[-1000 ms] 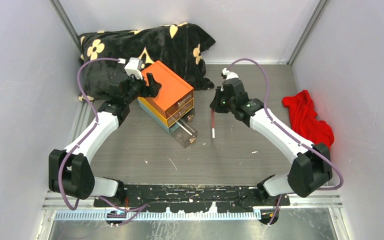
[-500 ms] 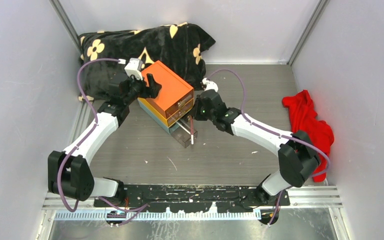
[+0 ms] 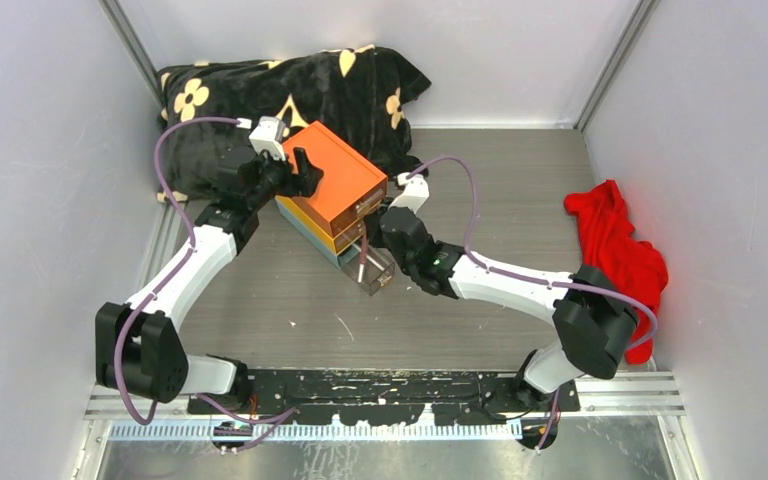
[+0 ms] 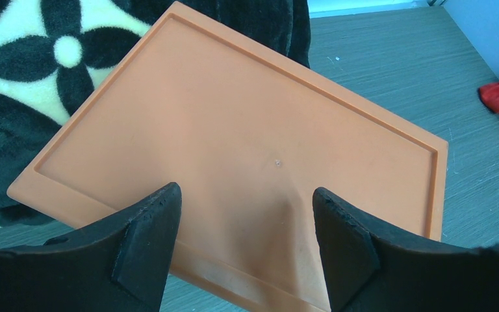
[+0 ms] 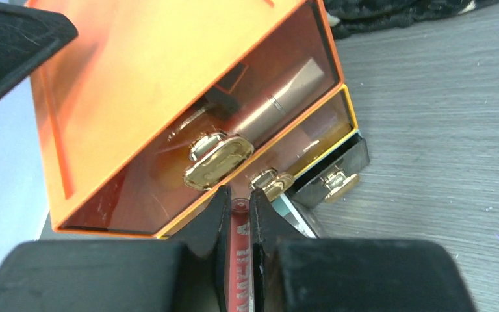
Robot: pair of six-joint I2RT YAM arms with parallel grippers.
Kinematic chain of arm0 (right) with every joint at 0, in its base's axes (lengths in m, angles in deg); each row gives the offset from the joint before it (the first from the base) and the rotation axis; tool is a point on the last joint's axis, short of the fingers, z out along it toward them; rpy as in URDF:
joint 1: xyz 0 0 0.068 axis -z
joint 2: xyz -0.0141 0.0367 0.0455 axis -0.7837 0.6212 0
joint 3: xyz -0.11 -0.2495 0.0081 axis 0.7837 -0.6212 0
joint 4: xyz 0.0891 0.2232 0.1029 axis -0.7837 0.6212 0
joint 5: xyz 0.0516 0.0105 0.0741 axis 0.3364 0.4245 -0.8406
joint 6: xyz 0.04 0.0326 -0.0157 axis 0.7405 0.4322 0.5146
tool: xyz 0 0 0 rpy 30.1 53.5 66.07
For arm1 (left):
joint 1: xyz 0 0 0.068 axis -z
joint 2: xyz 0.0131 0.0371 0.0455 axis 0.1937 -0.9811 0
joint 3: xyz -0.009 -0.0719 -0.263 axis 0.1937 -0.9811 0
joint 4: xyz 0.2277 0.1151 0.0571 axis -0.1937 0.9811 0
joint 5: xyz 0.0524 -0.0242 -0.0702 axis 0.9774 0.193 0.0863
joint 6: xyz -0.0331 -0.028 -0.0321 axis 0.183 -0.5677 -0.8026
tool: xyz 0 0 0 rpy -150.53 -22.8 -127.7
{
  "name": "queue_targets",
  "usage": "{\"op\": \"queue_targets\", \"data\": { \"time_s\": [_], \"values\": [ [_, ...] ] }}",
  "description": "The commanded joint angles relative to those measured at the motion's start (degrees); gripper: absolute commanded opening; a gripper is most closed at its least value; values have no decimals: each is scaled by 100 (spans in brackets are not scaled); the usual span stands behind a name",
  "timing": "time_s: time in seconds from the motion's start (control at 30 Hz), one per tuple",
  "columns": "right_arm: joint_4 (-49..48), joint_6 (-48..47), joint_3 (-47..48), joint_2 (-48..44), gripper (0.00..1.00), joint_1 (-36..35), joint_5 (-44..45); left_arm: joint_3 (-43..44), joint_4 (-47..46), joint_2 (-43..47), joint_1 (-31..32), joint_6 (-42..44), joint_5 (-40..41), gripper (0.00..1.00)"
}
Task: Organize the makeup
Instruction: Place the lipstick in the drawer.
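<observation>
The red pencil (image 5: 240, 273) is clamped between the fingers of the right gripper (image 5: 238, 207). It is held just in front of the orange drawer box (image 3: 338, 172), over the pulled-out clear bottom drawer (image 3: 378, 272). The left gripper (image 4: 243, 198) is spread wide above the box's top, with nothing grasped; contact cannot be told.

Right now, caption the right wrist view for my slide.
Right gripper shut on a red pencil, poised before the orange box.
</observation>
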State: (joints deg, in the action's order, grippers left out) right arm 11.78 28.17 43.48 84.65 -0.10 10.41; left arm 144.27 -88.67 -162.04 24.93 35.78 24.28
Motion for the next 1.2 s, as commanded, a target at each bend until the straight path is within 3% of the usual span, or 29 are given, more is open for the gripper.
{"op": "queue_targets", "data": {
  "time_s": [0.0,0.83,1.17],
  "values": [
    [-734,-308,175,-69,1,-129,832,-199,702,17,-10,-64,-8,75],
    [-2343,-2054,-366,744,1,-953,2785,-175,693,-110,-5,-24,-34,75],
    [-1825,-1560,-891,183,6,-1076,2303,-214,658,-105,-6,-33,-56,75]
  ]
}}
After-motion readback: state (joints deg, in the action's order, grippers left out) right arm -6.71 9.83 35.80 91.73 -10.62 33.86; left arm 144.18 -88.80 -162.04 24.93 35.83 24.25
